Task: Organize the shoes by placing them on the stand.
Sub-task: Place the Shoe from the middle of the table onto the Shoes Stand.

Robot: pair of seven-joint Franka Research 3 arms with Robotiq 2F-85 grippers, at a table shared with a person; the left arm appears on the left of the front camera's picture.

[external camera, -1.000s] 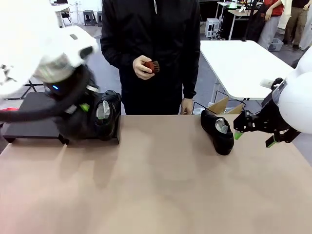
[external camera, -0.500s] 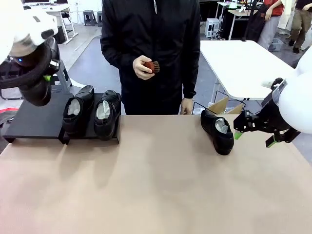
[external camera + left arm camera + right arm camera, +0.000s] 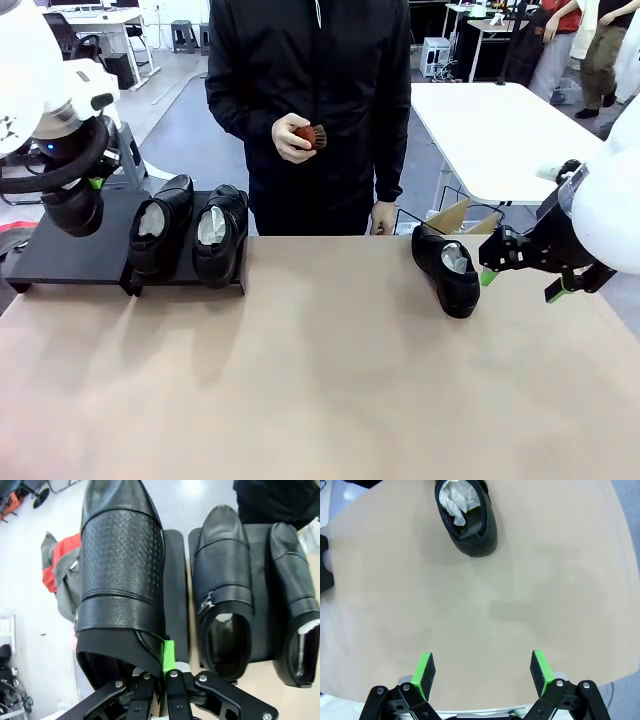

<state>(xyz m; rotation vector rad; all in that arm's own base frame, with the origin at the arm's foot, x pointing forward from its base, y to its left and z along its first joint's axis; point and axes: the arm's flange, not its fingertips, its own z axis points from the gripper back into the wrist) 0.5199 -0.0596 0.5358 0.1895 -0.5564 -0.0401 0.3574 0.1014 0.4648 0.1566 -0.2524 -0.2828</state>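
From the front, there are four shoes and one stand. The stand (image 3: 60, 255) sits at the far left corner of the table (image 3: 320, 380). On its right half lie the first shoe (image 3: 152, 238) and the second shoe (image 3: 216, 236), side by side. Their long axes run from near edge to far edge, toes toward the far edge. The held shoe (image 3: 75, 208) hangs above the stand's left end. The lone shoe (image 3: 447, 268) lies on the table near the far right corner, toe toward the far edge and angled a little left. A second ago the left arm was low over the stand, hiding the first shoe; now it is up at the left. The lone shoe has not moved.

In the left wrist view, the left gripper (image 3: 162, 655) is clamped on the held shoe's heel rim, toe pointing straight away, parallel with the two below.

In the right wrist view, the right gripper (image 3: 482, 667) is spread wide and holds nothing, above bare table, with the lone shoe's heel facing it.
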